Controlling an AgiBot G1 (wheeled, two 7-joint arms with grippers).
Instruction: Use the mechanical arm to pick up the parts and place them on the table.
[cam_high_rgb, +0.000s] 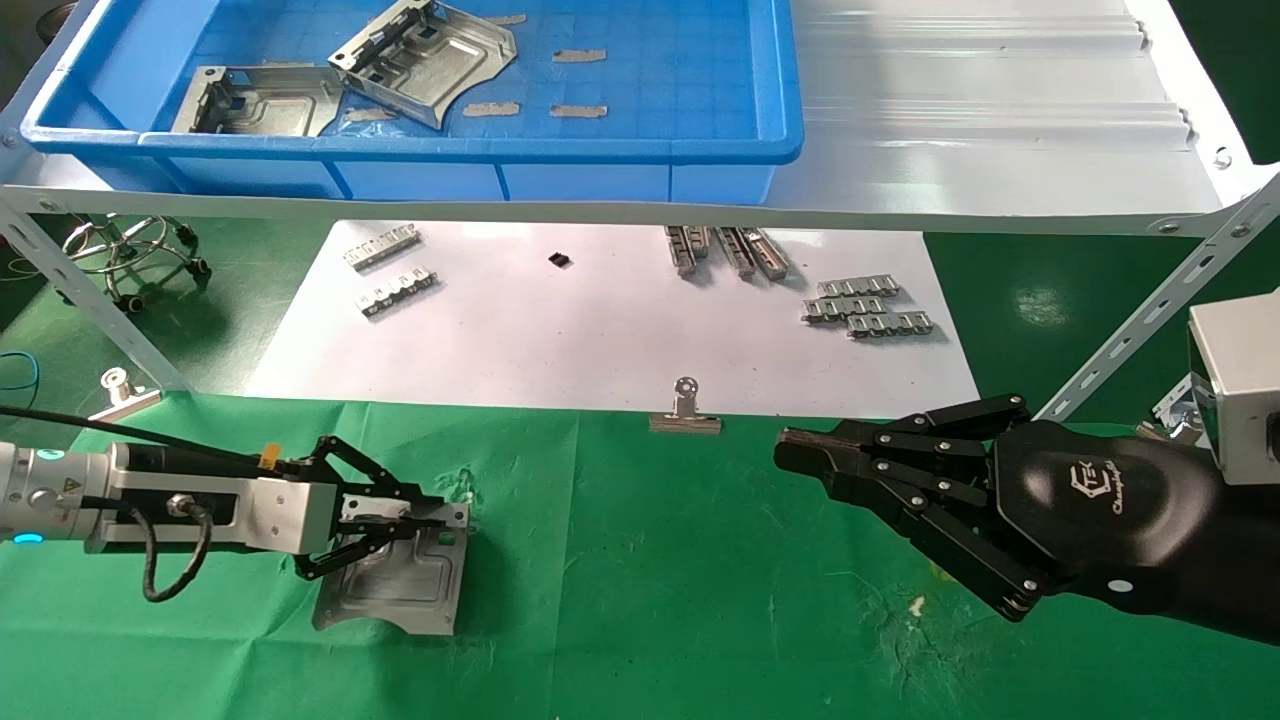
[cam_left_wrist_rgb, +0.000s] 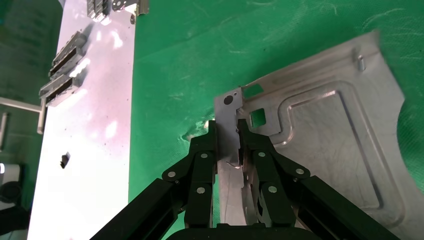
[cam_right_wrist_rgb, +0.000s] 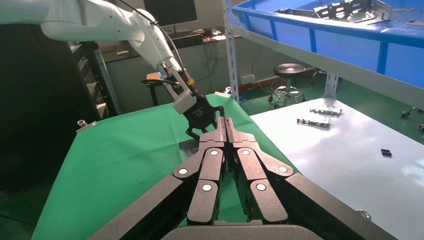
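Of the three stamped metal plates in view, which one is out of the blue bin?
The plate on the green cloth, with the left gripper shut on its raised edge. The other two plates lie in the blue bin on the shelf.

A white logo is showing on the black body of the right claw (cam_high_rgb: 800, 455); its lettering is staying too small for reading.
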